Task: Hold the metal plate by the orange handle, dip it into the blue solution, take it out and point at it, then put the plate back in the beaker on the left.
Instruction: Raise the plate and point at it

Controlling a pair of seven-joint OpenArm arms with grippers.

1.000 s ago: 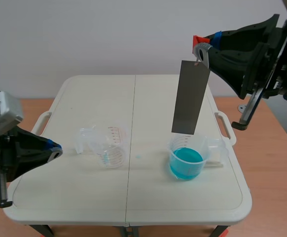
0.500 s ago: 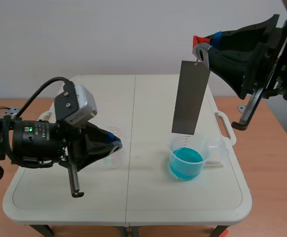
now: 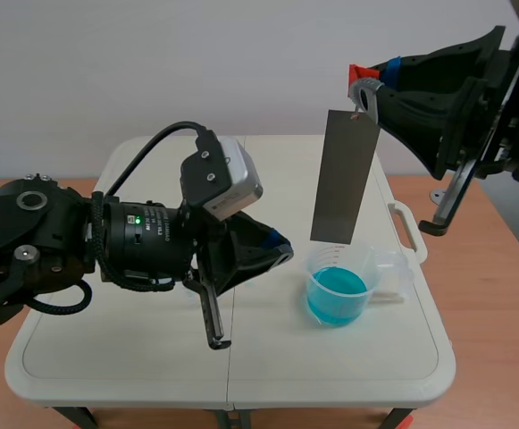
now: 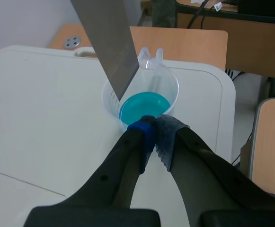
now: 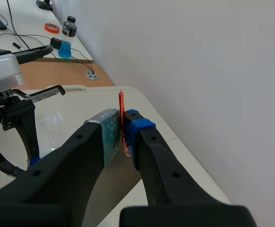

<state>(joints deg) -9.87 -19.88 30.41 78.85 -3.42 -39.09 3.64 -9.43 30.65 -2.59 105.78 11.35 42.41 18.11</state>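
Plate (image 3: 344,179) above beaker (image 3: 361,262), graduations (image 4: 112,98) illegible

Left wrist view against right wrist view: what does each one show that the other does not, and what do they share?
Only the left wrist view shows the beaker of blue solution, the lower end of the metal plate hanging above it, and the shut left gripper close to the beaker's near side. Only the right wrist view shows the orange handle clamped in the right gripper. Both show the white table.
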